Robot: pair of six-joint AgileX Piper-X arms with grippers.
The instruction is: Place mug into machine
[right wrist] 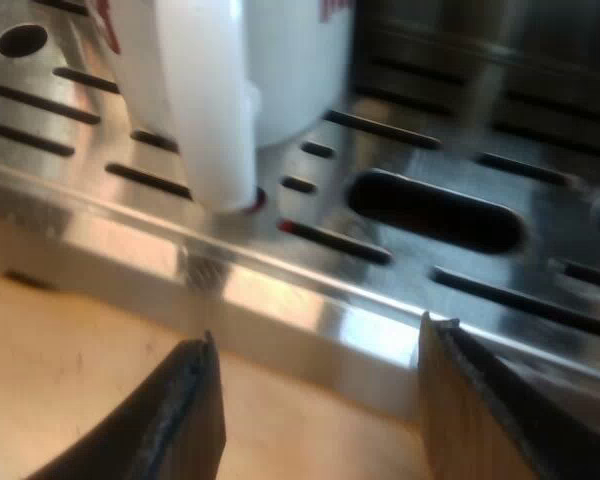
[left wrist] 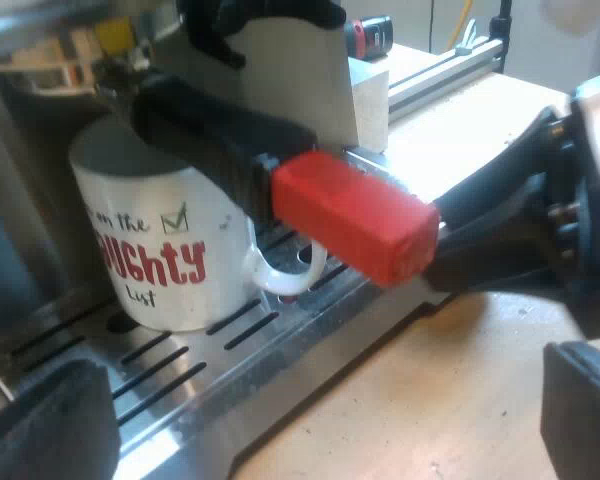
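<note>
A white mug point(left wrist: 165, 250) with red and green lettering stands upright on the espresso machine's slotted metal drip tray point(left wrist: 230, 370). Over the mug, the holder's dark handle point(left wrist: 210, 140) with its red end point(left wrist: 355, 215) sticks out from the machine's front. My left gripper point(left wrist: 325, 400) is open and empty, held back from the tray's edge. My right gripper point(right wrist: 315, 360) is also open and empty, just off the tray's rim point(right wrist: 310, 320), facing the mug's handle point(right wrist: 210, 110). From the left wrist, the right gripper point(left wrist: 450, 245) sits close to the right of the red end.
A wooden tabletop point(left wrist: 410, 400) runs along the tray's edge. Beyond the machine are a pale block point(left wrist: 370, 95), a metal rail point(left wrist: 450, 70) and a small red and black item point(left wrist: 370, 38). The tray has long slots and an oval opening point(right wrist: 435, 210).
</note>
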